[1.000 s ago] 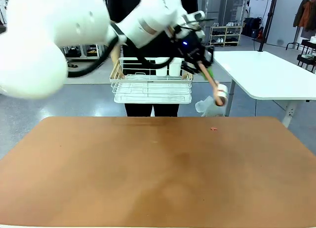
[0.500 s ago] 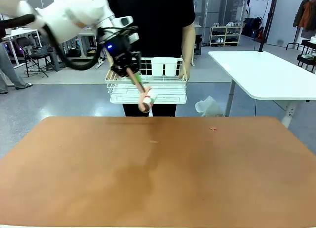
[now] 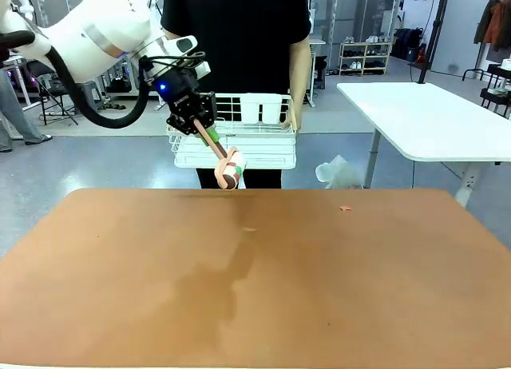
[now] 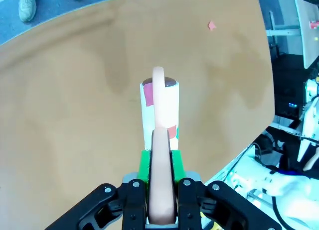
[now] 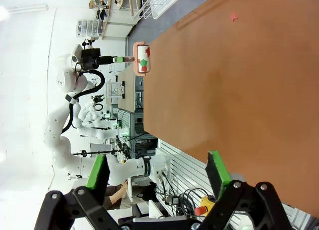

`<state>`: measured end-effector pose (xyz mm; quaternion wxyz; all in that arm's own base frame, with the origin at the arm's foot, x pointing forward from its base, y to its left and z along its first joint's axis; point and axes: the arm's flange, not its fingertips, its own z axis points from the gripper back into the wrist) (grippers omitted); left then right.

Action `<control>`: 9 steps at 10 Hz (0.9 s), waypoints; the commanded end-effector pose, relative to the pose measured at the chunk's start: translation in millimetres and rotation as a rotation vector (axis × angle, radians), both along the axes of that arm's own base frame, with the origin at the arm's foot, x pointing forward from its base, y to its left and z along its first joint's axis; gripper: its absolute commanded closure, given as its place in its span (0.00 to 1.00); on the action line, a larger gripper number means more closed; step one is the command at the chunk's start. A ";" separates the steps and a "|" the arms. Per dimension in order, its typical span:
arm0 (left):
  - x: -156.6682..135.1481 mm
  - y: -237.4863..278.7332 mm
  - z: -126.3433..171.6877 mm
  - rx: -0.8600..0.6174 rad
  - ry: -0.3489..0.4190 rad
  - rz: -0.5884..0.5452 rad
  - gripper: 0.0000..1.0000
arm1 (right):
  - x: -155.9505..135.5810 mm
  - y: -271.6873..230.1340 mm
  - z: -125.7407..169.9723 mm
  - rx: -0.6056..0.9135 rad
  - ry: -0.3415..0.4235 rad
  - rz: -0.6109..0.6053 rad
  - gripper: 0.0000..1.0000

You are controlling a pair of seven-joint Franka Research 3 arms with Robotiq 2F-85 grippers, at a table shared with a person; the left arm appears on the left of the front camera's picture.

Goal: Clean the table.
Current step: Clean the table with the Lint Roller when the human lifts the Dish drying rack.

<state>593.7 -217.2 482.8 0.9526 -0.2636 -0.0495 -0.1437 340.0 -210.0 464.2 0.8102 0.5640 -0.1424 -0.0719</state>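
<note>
The table [image 3: 255, 289] has a matte reddish-brown top. My left gripper [image 3: 198, 123] hangs over its far edge, left of the middle, shut on the pink handle of a lint roller [image 3: 230, 170]. The roller's white head, with red and green bits stuck to it, tilts down just above the table's far edge. In the left wrist view the green pads of the left gripper [image 4: 160, 165] clamp the handle, and the lint roller [image 4: 159, 103] points over the table [image 4: 75, 115]. A small red scrap [image 3: 345, 208] lies at the far right. My right gripper [image 5: 157, 172] stands open with nothing between its fingers.
A person in black stands at the far side holding a white wire rack [image 3: 239, 149] with white cups [image 3: 259, 107] in it. A white-topped table [image 3: 431, 117] stands at the back right. A faint speck [image 3: 249, 229] lies near the table's far middle.
My left arm has swung from the far right to left of the middle, carrying the lint roller. The person's rack has shifted slightly left.
</note>
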 end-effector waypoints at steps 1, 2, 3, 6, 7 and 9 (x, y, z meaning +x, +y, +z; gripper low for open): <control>7.9 0.4 3.9 0.015 0.017 0.001 0.79 | -2.6 1.1 1.4 0.006 -0.025 0.004 0.00; 7.9 0.4 3.9 0.015 0.017 0.001 0.79 | -2.6 1.1 1.4 0.006 -0.025 0.004 0.00; 7.9 0.4 3.9 0.015 0.017 0.001 0.79 | -2.6 1.1 1.4 0.006 -0.025 0.004 0.00; 35.7 -35.4 -17.6 0.014 -0.005 0.182 0.79 | -2.6 1.1 1.4 0.006 -0.025 0.004 0.00; 42.3 -50.4 -29.1 0.051 -0.014 0.204 0.79 | -2.6 1.1 1.4 0.006 -0.025 0.004 0.00; 61.7 -69.3 -46.5 0.094 -0.023 0.235 0.79 | -2.6 1.1 1.4 0.006 -0.025 0.004 0.00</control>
